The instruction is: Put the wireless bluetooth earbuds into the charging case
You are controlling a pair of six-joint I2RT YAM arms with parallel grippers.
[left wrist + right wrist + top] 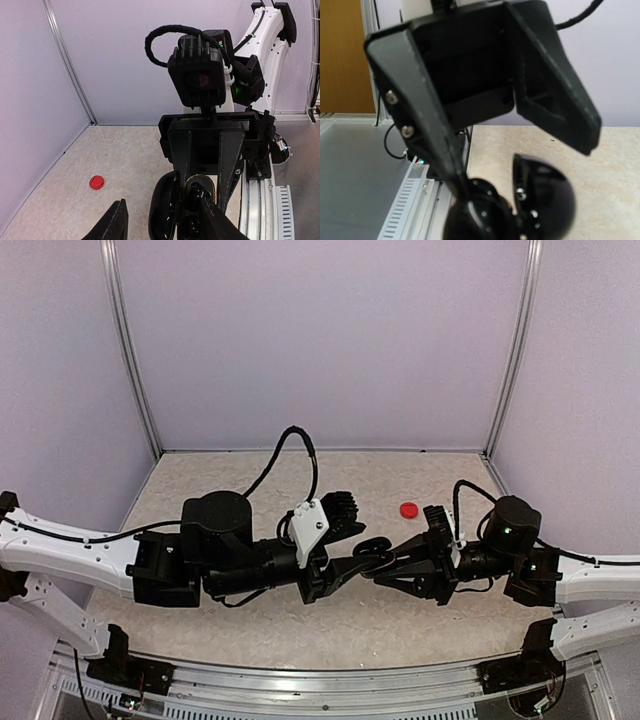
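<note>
You have both arms meeting tip to tip over the middle of the table [420, 475]. The black charging case [376, 552] [167, 210] [540, 197] sits right between them; lid open, its two halves side by side in both wrist views.

Your left pincer [357, 560] stands roughly half apart with the case between its fingers; one finger touches the case; the other shows a sliver of table between itself and the lid. You cannot tell whether it actually clamps the case.

Your right pincer [388, 562] is closed down narrow, tips right at the open case; whether a bud is pinched there is hidden.

In the right wrist view you get a few bright dots inside the open case; too blurred to say what they are.

A small red round thing [408, 510] [96, 182] lies on the table on the far side of the right pincer, well apart from the case; too small to tell if it is an earbud.
</note>
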